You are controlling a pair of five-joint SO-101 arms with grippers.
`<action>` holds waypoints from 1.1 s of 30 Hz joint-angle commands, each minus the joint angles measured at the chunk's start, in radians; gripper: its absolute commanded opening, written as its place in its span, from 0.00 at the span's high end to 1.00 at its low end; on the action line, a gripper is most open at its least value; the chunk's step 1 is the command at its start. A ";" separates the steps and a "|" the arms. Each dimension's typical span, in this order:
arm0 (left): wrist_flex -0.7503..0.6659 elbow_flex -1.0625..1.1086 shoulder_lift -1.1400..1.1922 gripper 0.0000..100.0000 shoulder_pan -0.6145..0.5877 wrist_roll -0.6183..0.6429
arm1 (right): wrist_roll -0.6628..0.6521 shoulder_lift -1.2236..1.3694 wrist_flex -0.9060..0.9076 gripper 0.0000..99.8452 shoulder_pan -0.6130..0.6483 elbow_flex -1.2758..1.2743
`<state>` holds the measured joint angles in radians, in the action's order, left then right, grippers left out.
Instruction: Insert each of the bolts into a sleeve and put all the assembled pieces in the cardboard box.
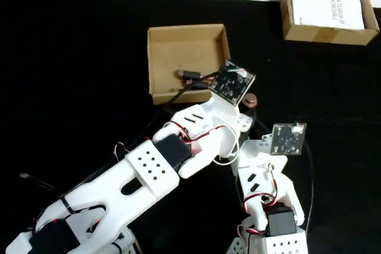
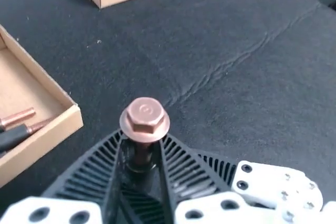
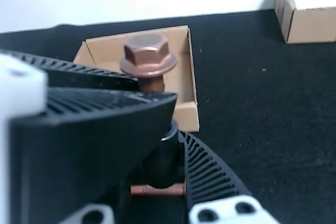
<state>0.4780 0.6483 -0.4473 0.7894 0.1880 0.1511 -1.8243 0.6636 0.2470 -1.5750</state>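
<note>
The left tool (image 2: 142,148) was clamped on the shank of an upright copper bolt (image 2: 144,115) just beside the open cardboard box (image 2: 50,129) on the black desk (image 2: 236,51), copper pieces (image 2: 18,115) lying inside the box, while the right tool (image 3: 177,121) stood close to the bolt, its grip impossible to tell.

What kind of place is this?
Probably a robot lab or workshop bench: two white robot arms sit at a black-covered table, with a copper bolt and cardboard boxes.

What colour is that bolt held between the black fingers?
Copper, a shiny reddish brown. The bolt shows best in the left wrist view.
</note>
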 commanded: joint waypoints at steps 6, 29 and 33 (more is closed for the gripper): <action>0.055 -0.001 -0.021 0.93 -0.048 -0.008 | 0.003 -0.007 -0.030 0.99 0.001 0.059; 0.674 0.044 -0.782 0.97 -0.236 -0.069 | 0.011 0.111 -0.031 0.99 -0.114 0.344; 0.580 0.168 -0.941 0.99 -0.374 -0.068 | 0.048 0.409 -0.025 0.99 -0.120 0.633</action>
<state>1.1285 0.7557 -1.2866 0.5056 0.1235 0.1726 -1.6080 0.6636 0.1412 -1.1899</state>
